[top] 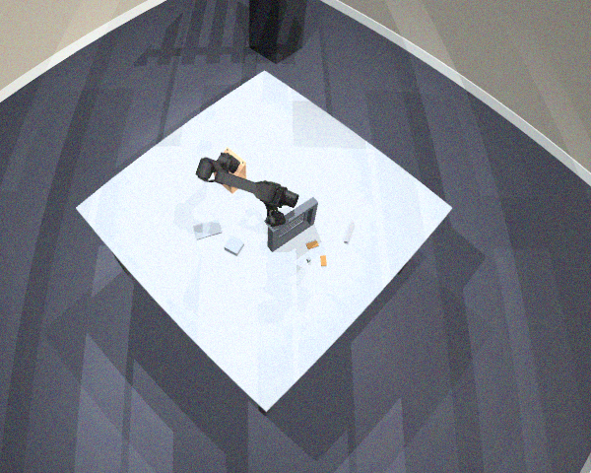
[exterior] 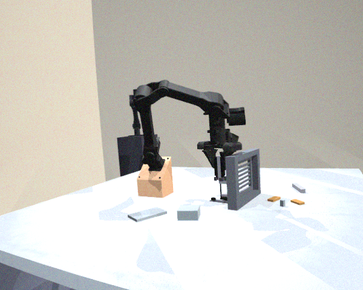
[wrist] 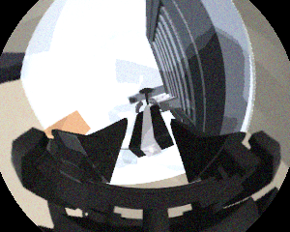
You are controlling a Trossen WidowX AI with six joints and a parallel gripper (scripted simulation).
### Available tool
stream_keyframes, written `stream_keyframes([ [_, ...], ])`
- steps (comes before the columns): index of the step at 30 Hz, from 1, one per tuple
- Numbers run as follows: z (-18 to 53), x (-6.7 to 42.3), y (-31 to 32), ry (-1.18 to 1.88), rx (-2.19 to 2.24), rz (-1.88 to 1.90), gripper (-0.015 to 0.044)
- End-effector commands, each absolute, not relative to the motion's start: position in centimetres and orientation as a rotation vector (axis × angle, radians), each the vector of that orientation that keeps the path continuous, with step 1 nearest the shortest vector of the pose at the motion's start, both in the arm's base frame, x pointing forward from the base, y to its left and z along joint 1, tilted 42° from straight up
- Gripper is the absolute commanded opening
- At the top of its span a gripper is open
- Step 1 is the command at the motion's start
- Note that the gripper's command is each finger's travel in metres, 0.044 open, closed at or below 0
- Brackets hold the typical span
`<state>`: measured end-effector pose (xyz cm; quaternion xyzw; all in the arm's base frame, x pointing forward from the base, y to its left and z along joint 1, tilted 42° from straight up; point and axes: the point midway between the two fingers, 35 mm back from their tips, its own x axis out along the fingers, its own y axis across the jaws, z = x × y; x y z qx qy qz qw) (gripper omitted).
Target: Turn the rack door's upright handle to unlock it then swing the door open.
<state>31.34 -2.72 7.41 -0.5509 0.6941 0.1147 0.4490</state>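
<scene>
The gripper (top: pixel 274 219) (exterior: pixel 219 172) (wrist: pixel 149 122) is held partly open, pointed down over the door's upright handle (exterior: pixel 219 161) (wrist: pixel 149 137), with one finger to either side and nothing clamped. Whether either finger touches the handle cannot be told.

Directions are taken from the gripper in the top view, twelve at the picture's top. Close by, toward three to four o'clock, the upright slate frame (top: pixel 270 238) (exterior: pixel 232 183) with its pale slats is passed by one finger at a narrow margin; contact cannot be told. Beyond it, two orange pieces (top: pixel 312 244) (exterior: pixel 274 199) are seen near four o'clock, and a small grey cube (top: pixel 308 260) (exterior: pixel 282 203) at five. At eight o'clock a pale block (top: pixel 233 246) (exterior: pixel 188 212) is placed, and farther, near nine, a thin flat plate (top: pixel 207 230) (exterior: pixel 147 214). A slim pale bar (top: pixel 349 233) (exterior: pixel 298 188) is set well apart, near three.

From an orange wedge base (top: pixel 240 170) (exterior: pixel 155 188) at ten to eleven, the arm (top: pixel 239 184) (exterior: pixel 187 95) is arched over the tabletop (top: pixel 265 330) (exterior: pixel 187 249) (wrist: pixel 87 63), its wrist bent downward.
</scene>
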Motion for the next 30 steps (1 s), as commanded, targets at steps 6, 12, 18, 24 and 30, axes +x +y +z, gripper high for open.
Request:
stream_keyframes([
  [6,7.39,31.33,-2.73,1.719,-1.65,0.662,0.0294],
  [12,7.39,31.33,-2.73,1.708,-1.733,0.782,0.0294],
  [18,7.39,31.33,-2.73,1.708,-1.733,0.782,0.0162],
  [24,7.39,31.33,-2.73,1.708,-1.733,0.782,0.0083],
  [30,7.39,31.33,-2.73,1.708,-1.733,0.782,0.0043],
])
